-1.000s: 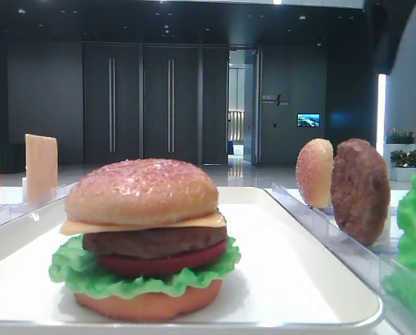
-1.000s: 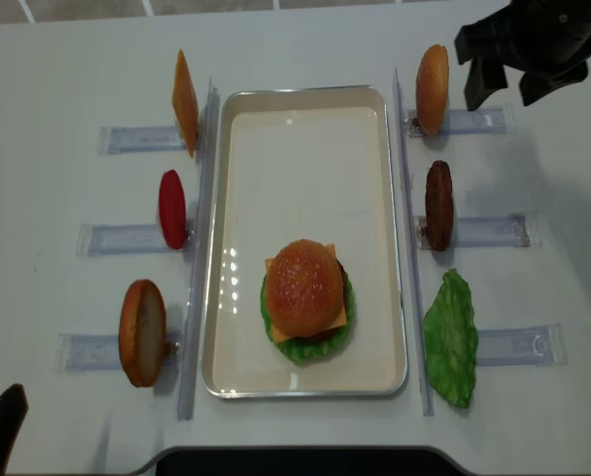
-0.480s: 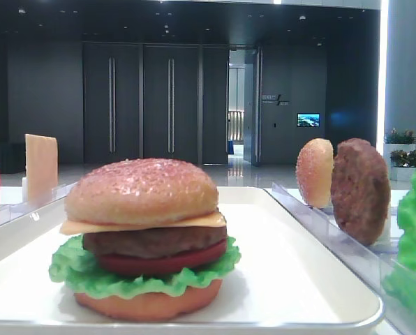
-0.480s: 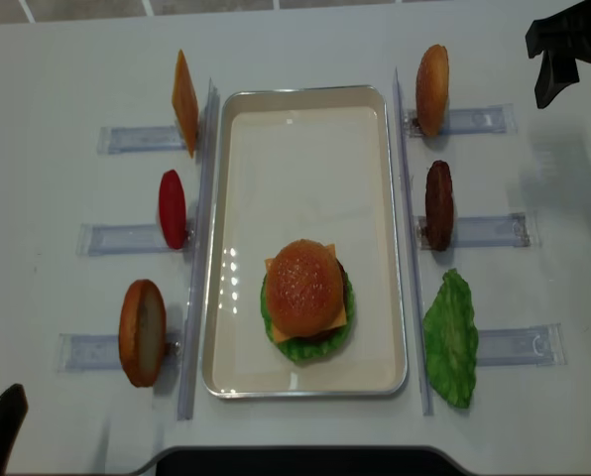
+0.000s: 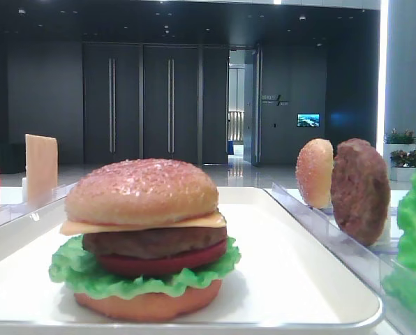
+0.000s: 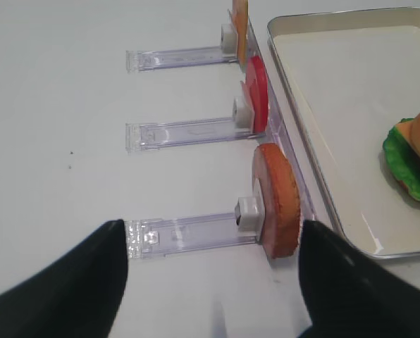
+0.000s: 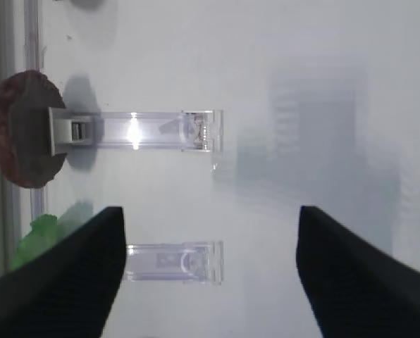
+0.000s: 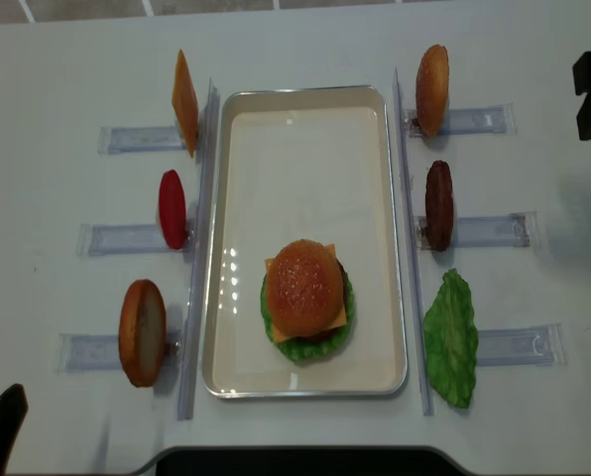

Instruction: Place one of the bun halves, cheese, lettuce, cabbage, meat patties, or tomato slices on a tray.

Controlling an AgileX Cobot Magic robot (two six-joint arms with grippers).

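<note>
**Both jaws wide and empty; bun top sits on the stacked burger**

The right gripper [image 7: 208, 282] hangs over bare tabletop [image 7: 323, 84] with its jaws spread wide and nothing between them; below it lie two clear racks [image 7: 161, 131], one carrying a meat patty [image 7: 20, 130], with a bit of green lettuce [image 7: 34, 236] at the view's left edge. The left gripper [image 6: 210, 282] also stands wide and empty, just short of the rack holding the flat orange bun base [image 6: 277, 201]; a tomato slice [image 6: 258, 95] stands in the next rack. In the overhead view, the white tray [image 8: 305, 149] lies between the racks. The glossy bun top [image 8: 303, 286] rests on the tray's near half, crowning a stack of cheese [image 5: 142, 225], patty, tomato, lettuce and base. A paler bun top [image 8: 432, 89] stands in the far right rack, untouched.
</note>
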